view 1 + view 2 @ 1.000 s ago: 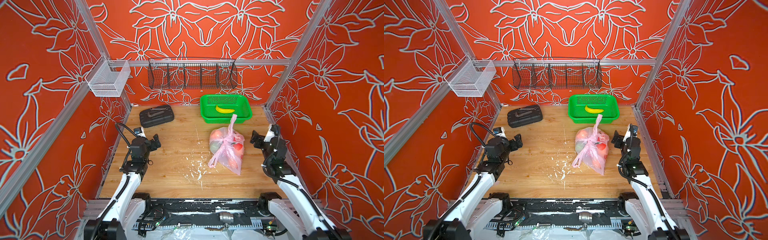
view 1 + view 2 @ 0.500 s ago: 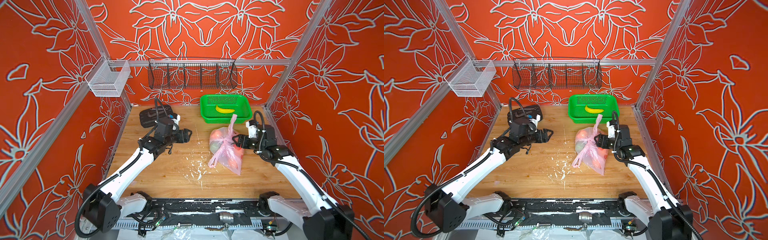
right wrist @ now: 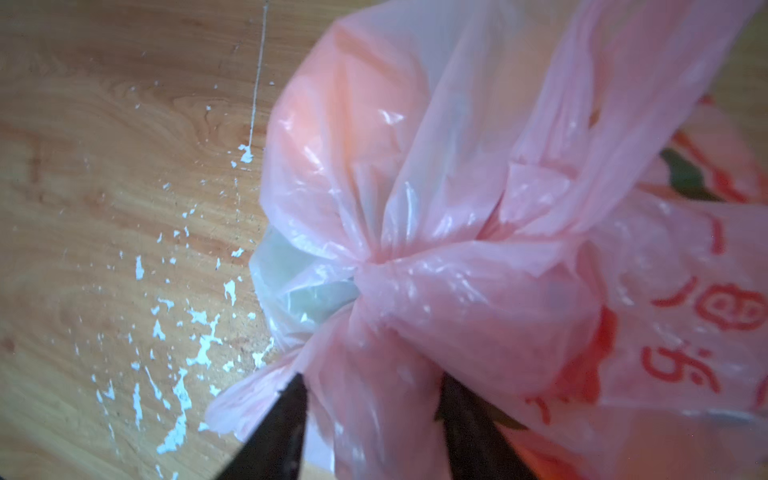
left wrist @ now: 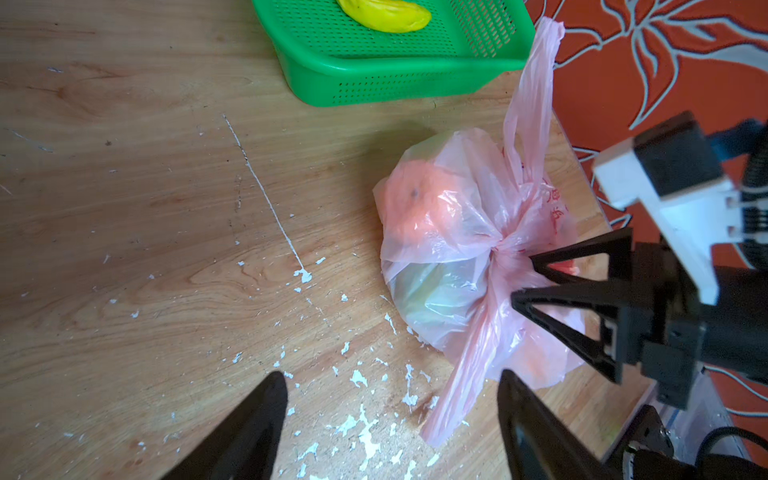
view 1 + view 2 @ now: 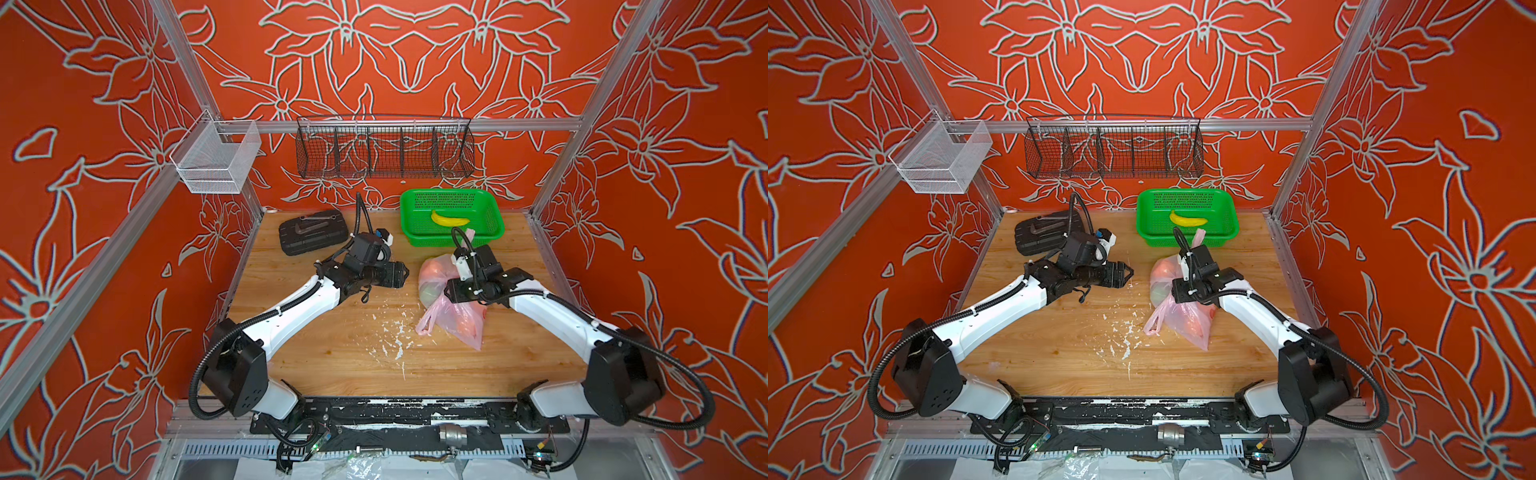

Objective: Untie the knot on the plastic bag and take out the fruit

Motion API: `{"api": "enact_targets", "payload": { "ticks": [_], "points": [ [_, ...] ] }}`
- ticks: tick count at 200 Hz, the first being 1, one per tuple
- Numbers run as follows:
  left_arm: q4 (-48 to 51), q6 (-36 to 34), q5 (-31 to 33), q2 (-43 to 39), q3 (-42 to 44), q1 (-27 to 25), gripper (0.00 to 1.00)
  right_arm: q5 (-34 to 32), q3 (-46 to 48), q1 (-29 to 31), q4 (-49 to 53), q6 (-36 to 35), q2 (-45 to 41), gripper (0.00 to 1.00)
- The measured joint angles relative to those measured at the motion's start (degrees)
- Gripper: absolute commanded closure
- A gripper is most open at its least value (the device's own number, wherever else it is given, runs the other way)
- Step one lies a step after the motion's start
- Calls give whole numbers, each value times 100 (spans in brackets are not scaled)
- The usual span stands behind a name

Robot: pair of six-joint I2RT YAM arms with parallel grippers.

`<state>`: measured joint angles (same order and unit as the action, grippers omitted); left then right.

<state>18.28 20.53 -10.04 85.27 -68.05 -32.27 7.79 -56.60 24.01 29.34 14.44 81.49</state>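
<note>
The plastic bag (image 5: 461, 324) (image 5: 1183, 328) lies right of centre on the wooden table, pale pink and translucent. Its knot (image 4: 500, 245) (image 3: 382, 262) is tied, with one handle loop (image 4: 530, 104) sticking up and another trailing toward the front. Fruit shows through the plastic: an orange one (image 4: 419, 208) and a green one (image 4: 432, 299). My right gripper (image 5: 446, 291) (image 4: 523, 278) (image 3: 372, 395) straddles the trailing handle just beside the knot, jaws partly closed with a gap showing. My left gripper (image 5: 402, 274) (image 4: 390, 399) hovers open a short way left of the bag, holding nothing.
A green mesh basket (image 5: 453, 240) holding a yellow banana (image 5: 449, 219) stands just behind the bag. A black tool case (image 5: 311, 232) lies at the back left. A black wire rack (image 5: 384, 147) and a white mesh bin (image 5: 216, 160) hang on the walls. White flecks (image 5: 395, 332) dot the table.
Both arms swung in from the table's sides to the bag. The right jaws narrowed around the handle by the knot. The left gripper stopped left of the bag.
</note>
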Motion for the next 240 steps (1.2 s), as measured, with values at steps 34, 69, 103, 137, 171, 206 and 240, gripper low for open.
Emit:
{"api": "enact_targets", "payload": {
  "ticks": [34,69,103,137,171,206,240],
  "points": [
    [87,-9,-184,343,-238,-15,16,15,-2,22,-111,-76,74,100],
    [138,74,-420,848,-656,-33,3,24,293,13,-282,-85,-328,100],
    [26,76,-769,1322,-1062,-44,1,442,802,11,-695,-166,-1023,100],
    [-2,76,-1165,1980,-1705,-61,1,977,1045,11,-1086,-271,-1252,100],
    [101,4,-1460,2546,-2356,-175,4,1290,1095,11,-1298,-374,-1252,100],
    [494,-184,-1545,2946,-2885,-363,21,1353,1147,11,-1421,-428,-1252,100],
    [769,-289,-1453,3062,-2935,-461,49,1322,1150,11,-1423,-457,-1248,100]
  ]
}}
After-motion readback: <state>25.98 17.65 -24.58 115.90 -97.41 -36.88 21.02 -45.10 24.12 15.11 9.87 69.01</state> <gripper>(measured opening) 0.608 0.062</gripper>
